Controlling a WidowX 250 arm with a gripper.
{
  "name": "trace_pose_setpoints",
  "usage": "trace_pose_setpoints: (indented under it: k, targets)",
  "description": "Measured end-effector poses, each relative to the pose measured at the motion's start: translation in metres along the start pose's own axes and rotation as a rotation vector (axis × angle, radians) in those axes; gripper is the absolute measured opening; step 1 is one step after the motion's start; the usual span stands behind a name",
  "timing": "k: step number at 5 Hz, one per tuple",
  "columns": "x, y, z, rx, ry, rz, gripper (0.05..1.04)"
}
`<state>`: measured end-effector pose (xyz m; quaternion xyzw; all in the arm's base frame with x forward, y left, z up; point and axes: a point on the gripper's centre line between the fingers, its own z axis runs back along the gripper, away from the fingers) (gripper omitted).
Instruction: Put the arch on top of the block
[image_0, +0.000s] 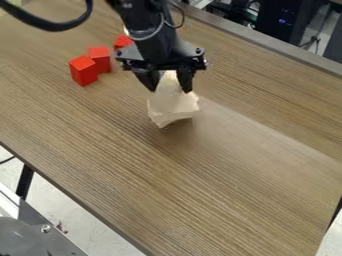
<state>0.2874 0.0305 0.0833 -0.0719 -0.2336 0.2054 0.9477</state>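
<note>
Grey metal frame (59, 240) nearest, lower left. Beyond, above the table (200, 190): clasps pale arch (172, 103) in the gripper (170, 89), mostly below its fingertips. Likely needs carrying up-left in view, over a red block (83, 70).

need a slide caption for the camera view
A black two-finger gripper holds a cream angular piece at a brown wood-grain table, with red blocks nearby.

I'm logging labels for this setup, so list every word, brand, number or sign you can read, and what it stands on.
There are none that I can read.
Pale piece, red blocks, table: no text seen.
Black case: any marks are too small to read.
</note>
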Motion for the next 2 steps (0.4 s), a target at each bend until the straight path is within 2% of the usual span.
trace_pose_setpoints:
  k: [1,2]
  targets:
    - [-0.0002,0.0001,-0.0004,0.0,0.001,0.0,1.005]
    - [-0.0011,0.0007,-0.0018,0.003,0.007,0.001,1.0]
